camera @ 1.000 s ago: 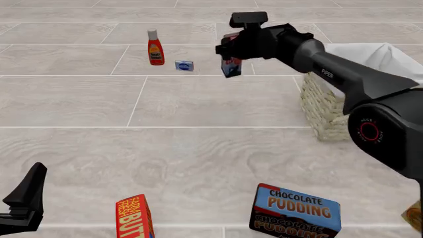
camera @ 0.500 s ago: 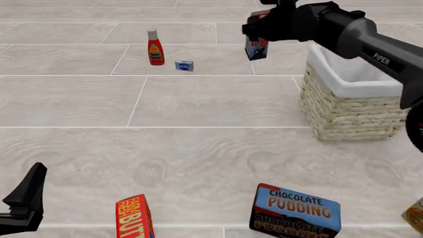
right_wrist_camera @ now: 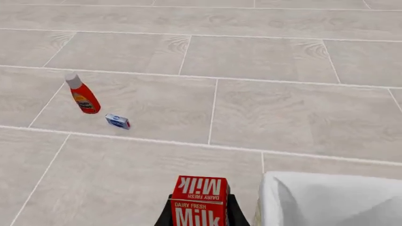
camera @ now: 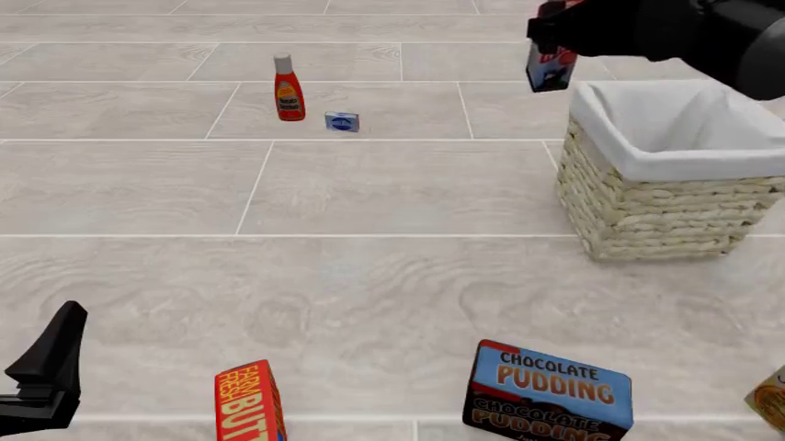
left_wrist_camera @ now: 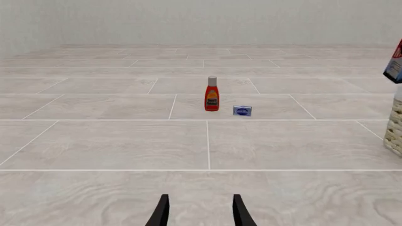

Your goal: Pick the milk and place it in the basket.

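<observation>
Left hand [left_wrist_camera: 200, 214] low at near edge, fingers parted, grasping nothing. Butter box [camera: 250, 401] beside it. Farther back: red ketchup bottle [camera: 289, 88], small blue packet [camera: 342, 122], apart. Chocolate pudding box [camera: 549, 390] near front. Right hand [camera: 554, 37] clenched on the milk [camera: 549, 66], carton airborne just left of the basket [camera: 650, 207]: woven wicker, white cloth lining.

Ketchup bottle [camera: 289, 88] upright farther back on the tiled floor, small blue box [camera: 342, 121] just beside it. Near edge: butter box [camera: 250, 402], chocolate pudding box [camera: 549, 390] apart. Another package [camera: 769, 397] clipped at near right corner.
</observation>
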